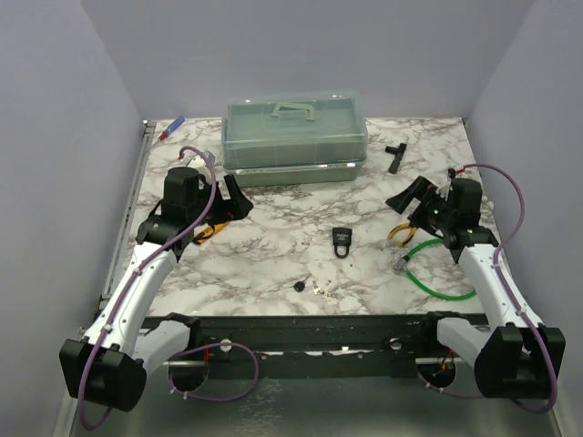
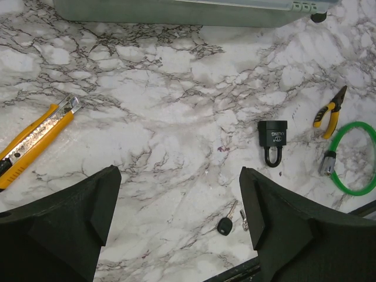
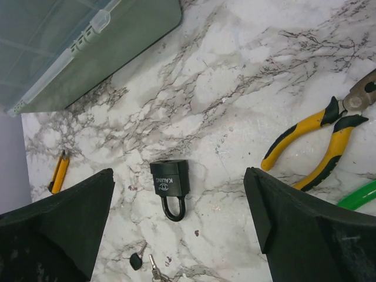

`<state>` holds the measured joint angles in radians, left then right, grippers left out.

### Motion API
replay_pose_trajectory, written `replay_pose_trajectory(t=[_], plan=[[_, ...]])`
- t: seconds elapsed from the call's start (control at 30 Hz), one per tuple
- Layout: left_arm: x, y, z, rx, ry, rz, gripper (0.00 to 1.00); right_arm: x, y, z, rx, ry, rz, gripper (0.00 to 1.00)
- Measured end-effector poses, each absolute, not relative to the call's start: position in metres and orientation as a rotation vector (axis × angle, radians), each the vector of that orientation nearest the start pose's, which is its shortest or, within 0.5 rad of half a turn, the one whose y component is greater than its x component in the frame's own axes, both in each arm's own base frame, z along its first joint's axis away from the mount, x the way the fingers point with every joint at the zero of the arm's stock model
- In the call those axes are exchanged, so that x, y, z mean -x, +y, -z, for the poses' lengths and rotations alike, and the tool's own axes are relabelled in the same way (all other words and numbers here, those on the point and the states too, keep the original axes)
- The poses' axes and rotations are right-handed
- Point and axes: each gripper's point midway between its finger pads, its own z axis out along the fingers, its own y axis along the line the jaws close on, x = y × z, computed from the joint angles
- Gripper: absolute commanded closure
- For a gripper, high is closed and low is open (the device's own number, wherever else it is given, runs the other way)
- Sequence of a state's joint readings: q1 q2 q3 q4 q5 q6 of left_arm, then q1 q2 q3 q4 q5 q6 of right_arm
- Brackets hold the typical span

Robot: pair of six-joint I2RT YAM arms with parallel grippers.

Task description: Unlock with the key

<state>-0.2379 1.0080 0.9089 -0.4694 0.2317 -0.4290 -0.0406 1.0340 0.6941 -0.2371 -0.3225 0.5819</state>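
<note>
The small black padlock [image 1: 342, 241] lies flat mid-table with its shackle pointing toward the arms; both wrist views show it too [image 2: 272, 141] [image 3: 170, 182]. The key [image 1: 299, 286], with a round black head and a thin silver blade, lies nearer the front edge [image 2: 224, 226] [image 3: 136, 260], and a loose silver key [image 2: 243, 220] rests beside it. My left gripper [image 1: 239, 200] [image 2: 179, 200] hovers open at the back left, holding nothing. At the right, my right gripper [image 1: 405, 202] [image 3: 179, 205] is open above the table, nothing between its fingers.
A translucent lidded box [image 1: 294, 137] stands at the back centre. A black T-shaped tool [image 1: 395, 155] lies to its right and a pen [image 1: 170, 128] at the back left. There is a yellow utility knife [image 2: 35, 141] on the left. Yellow pliers [image 3: 317, 147] and a green cable [image 1: 437, 273] are on the right.
</note>
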Motion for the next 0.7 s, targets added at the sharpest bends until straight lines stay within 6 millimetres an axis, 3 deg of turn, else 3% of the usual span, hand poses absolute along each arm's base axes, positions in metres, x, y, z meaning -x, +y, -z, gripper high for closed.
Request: replay_pose_trajectory(t=[0.33,0.47,0.7], plan=[[-0.288,-0.132,-0.211,0.059,2.191,0.641,0.12,-0.306,0.043,-0.142,-0.819,2.223,-0.529,0.00],[-0.287,-0.134,-0.211,0.052,2.192,0.646,0.16,-0.290,0.023,-0.129,-1.063,2.229,-0.385,0.00],[-0.280,-0.151,-0.208,-0.012,2.209,0.685,0.19,-0.263,0.009,-0.113,-1.279,2.234,-0.248,0.01]])
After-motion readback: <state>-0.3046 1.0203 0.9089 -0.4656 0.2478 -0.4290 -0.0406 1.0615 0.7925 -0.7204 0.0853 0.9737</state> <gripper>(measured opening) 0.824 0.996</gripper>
